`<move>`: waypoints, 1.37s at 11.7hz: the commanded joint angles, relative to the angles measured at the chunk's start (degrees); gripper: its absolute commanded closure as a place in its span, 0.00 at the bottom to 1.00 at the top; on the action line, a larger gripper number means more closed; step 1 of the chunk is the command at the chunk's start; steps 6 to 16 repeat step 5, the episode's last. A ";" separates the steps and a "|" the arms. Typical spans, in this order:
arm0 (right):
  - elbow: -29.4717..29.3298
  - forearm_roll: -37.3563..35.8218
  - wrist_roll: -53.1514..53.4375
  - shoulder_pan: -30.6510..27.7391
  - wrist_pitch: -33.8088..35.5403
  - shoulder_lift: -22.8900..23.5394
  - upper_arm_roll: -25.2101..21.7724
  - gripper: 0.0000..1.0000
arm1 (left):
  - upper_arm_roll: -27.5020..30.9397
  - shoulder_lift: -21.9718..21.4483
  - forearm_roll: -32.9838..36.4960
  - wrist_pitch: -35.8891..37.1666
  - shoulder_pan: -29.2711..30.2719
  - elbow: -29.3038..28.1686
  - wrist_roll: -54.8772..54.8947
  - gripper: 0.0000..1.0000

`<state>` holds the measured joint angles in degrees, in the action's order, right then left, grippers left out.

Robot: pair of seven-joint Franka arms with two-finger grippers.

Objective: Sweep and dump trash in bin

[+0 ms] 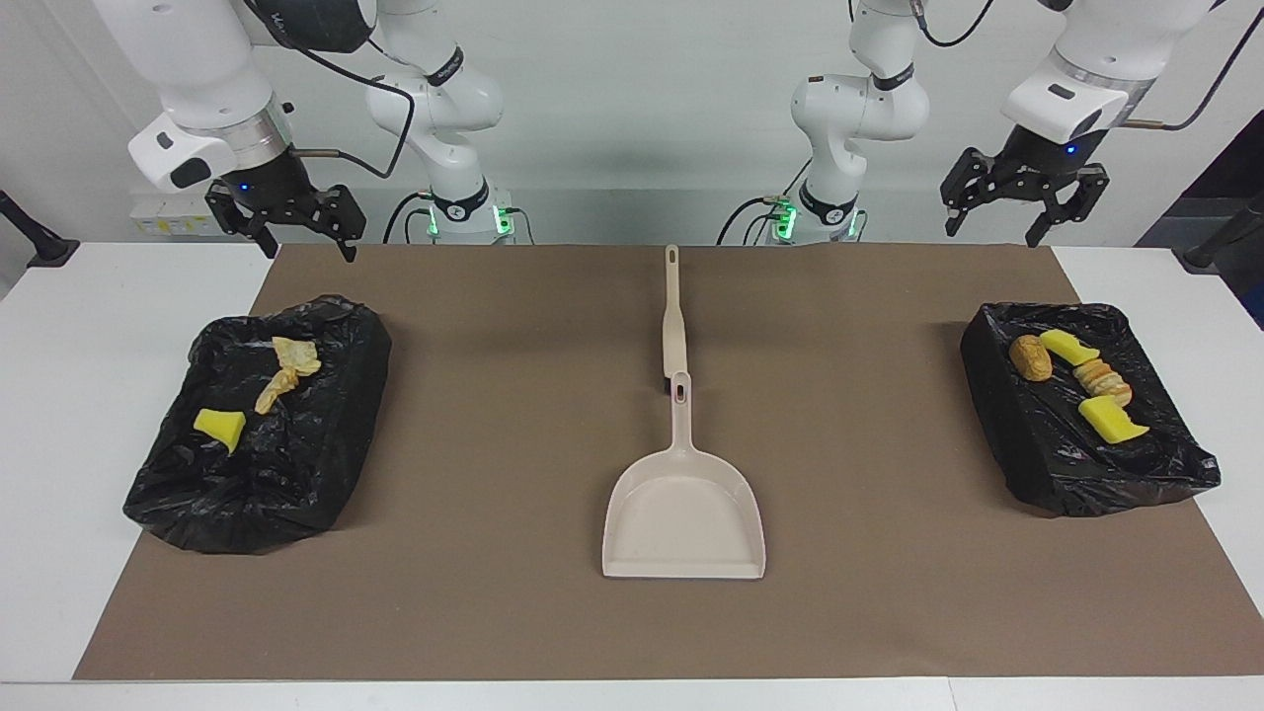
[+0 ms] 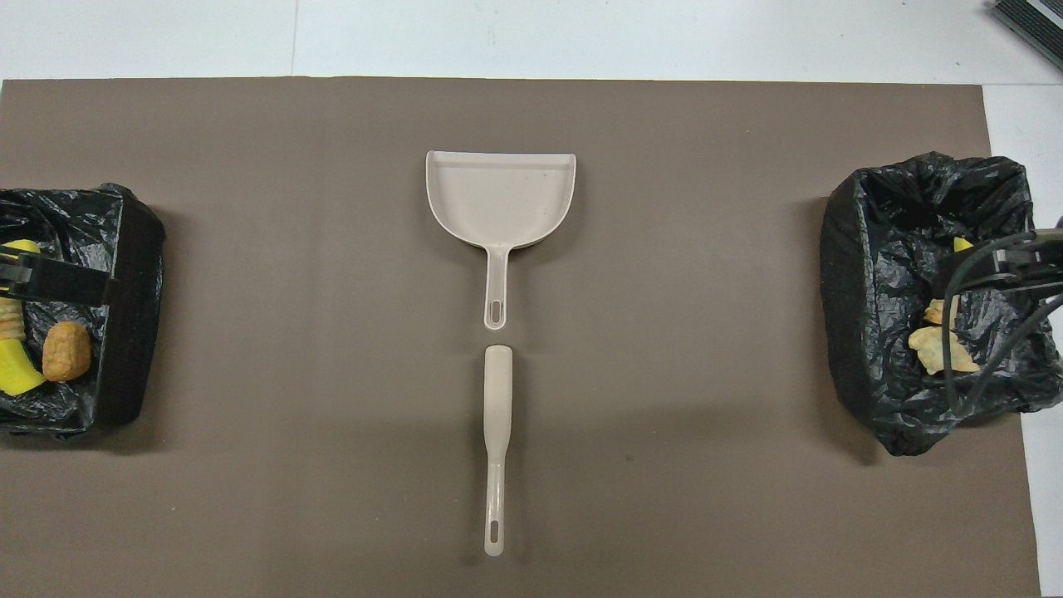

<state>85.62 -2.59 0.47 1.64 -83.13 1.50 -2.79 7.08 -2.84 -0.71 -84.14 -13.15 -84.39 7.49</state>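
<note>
Black bin [image 2: 137,249] cut off, trash [image 2: 66,351] half-hidden.

Place: you are looking at a robotics lab, not a home or a kitchen.
Arms: two white robot arms [image 1: 449,99] are bolted at the table's edge, green lights at their bases, cables trailing.
Surface: a white table [image 1: 99,326] covered by one plain brown mat [image 1: 513,444], laid out like a test bench.
Backdrop: a bare pale wall [image 1: 632,118], with no household furniture you can see.
</note>
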 commanded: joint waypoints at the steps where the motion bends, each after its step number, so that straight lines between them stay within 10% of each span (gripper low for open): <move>1: 1.22 1.19 -1.00 -0.23 -0.19 -1.15 -0.11 0.00 | 0.39 1.44 0.00 2.14 1.63 3.01 1.64 0.00; 16: 1.22 1.19 -1.00 -0.23 -0.19 -1.15 -0.11 0.00 | 0.04 0.74 -0.44 2.57 2.08 2.56 1.82 0.00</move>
